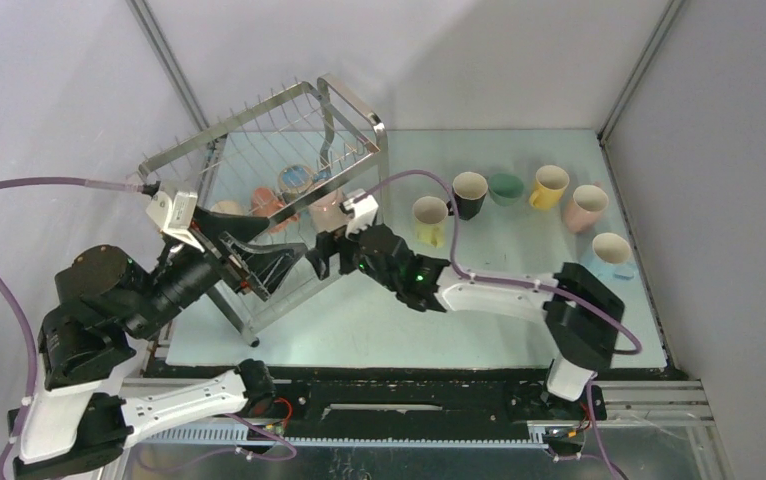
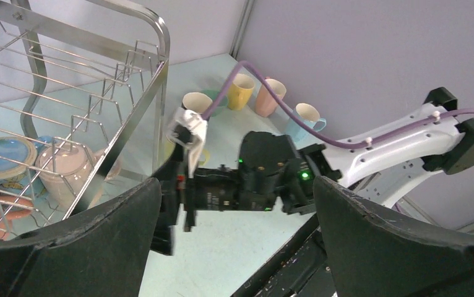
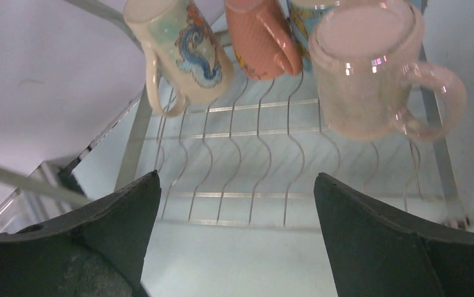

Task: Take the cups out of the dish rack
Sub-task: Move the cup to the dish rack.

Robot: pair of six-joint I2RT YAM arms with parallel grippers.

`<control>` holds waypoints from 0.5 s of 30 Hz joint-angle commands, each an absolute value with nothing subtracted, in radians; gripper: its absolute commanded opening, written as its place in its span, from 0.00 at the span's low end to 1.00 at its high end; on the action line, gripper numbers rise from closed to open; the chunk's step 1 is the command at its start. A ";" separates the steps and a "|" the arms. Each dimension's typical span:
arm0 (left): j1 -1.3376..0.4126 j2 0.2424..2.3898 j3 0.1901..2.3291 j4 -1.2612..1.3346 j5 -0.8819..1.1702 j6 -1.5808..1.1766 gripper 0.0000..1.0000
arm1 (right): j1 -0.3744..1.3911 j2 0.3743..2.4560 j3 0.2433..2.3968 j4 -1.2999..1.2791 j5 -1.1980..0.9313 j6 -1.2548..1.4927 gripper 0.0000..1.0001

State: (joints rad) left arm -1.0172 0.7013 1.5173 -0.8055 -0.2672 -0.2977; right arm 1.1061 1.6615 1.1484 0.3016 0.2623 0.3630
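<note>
Ceramic cups with loop handles (image 1: 549, 186) form two groups. Six stand unloaded on the pale green worktop (image 1: 379, 320) between 12 and 3 o'clock, and about four sit upside down in the tall steel wire dish rack (image 1: 259, 150) at 10 o'clock. Right tool (image 3: 234, 247) is spread wide and empty, facing the lower tier. A pale pink speckled mug (image 3: 364, 80) hangs at its 1 o'clock, handle toward 3 o'clock, beside an orange mug (image 3: 262, 37) and a cream mug with a blue pattern (image 3: 182, 52). Left tool (image 2: 234, 247), also wide open and empty, hovers well above the right one. Likely best: centre the fingers (image 3: 377, 247) across the pink mug's body, not its handle, close gently, and lift clear of the prongs before withdrawing.
</note>
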 commanded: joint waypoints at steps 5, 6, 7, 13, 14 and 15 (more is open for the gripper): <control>-1.017 0.668 1.521 -0.857 -0.261 -0.286 1.00 | 1.046 1.854 1.304 0.487 0.295 0.197 1.00; -1.018 0.667 1.526 -0.865 -0.260 -0.284 1.00 | 1.039 1.869 1.311 0.499 0.296 0.189 1.00; -1.018 0.666 1.529 -0.873 -0.258 -0.281 1.00 | 1.034 1.883 1.315 0.512 0.296 0.179 1.00; -1.017 0.664 1.532 -0.899 -0.242 -0.278 1.00 | 1.031 1.937 1.316 0.640 0.323 0.070 1.00; -1.017 0.665 1.533 -0.903 -0.239 -0.278 1.00 | 1.030 1.944 1.316 0.658 0.326 0.051 1.00; -1.017 0.665 1.533 -0.904 -0.235 -0.278 1.00 | 1.029 1.951 1.315 0.673 0.329 0.030 1.00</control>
